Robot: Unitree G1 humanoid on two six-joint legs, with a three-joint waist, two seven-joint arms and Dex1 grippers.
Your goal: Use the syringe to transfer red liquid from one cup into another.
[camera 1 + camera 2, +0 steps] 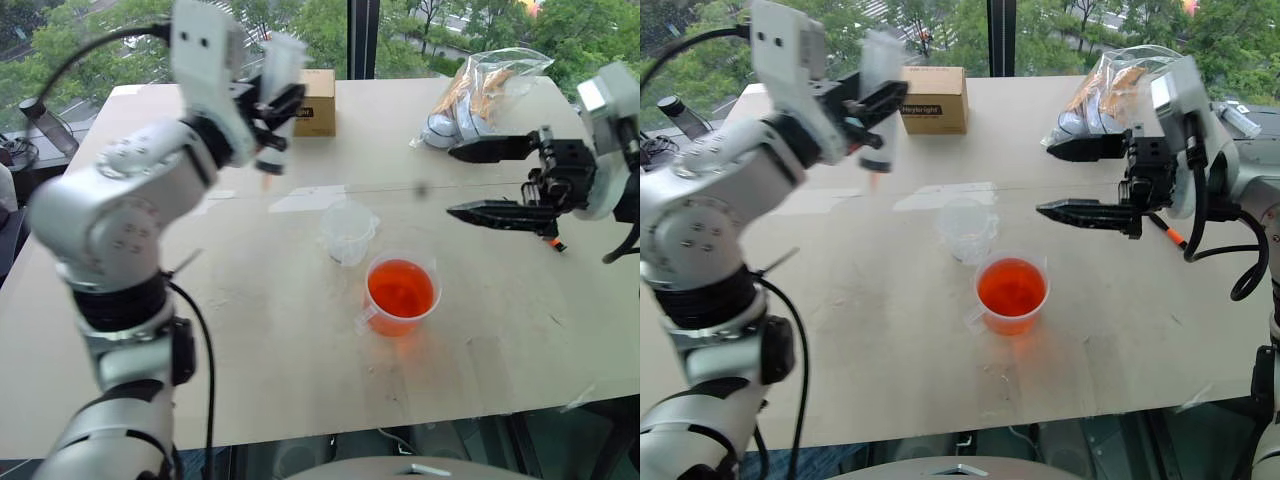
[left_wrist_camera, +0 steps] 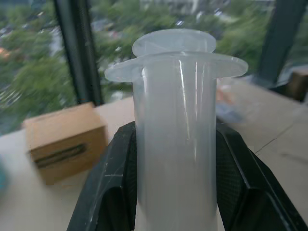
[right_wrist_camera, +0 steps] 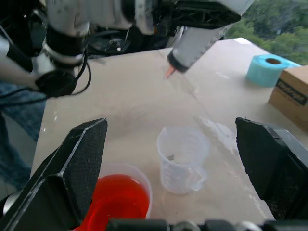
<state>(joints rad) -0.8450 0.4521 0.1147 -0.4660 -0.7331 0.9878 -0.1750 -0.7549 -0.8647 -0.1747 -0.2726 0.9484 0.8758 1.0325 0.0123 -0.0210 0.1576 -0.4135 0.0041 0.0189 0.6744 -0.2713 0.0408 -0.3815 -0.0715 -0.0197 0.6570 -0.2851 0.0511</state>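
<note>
Up above the pale wooden table point(image 1: 300, 380), the left gripper point(image 1: 268, 112) clenches the fat, clear plastic syringe point(image 1: 275, 95), nozzle down. Below stand two clear beakers: a narrow empty cup point(image 1: 347, 232) and a wider handled cup point(image 1: 400, 295) holding orange-red liquid point(image 1: 401, 288). The right gripper point(image 1: 1070, 180) is spread wide, empty. Windows show trees.

Left hand point(image 1: 268, 112) clenched, right hand point(image 1: 497, 180) agape
</note>
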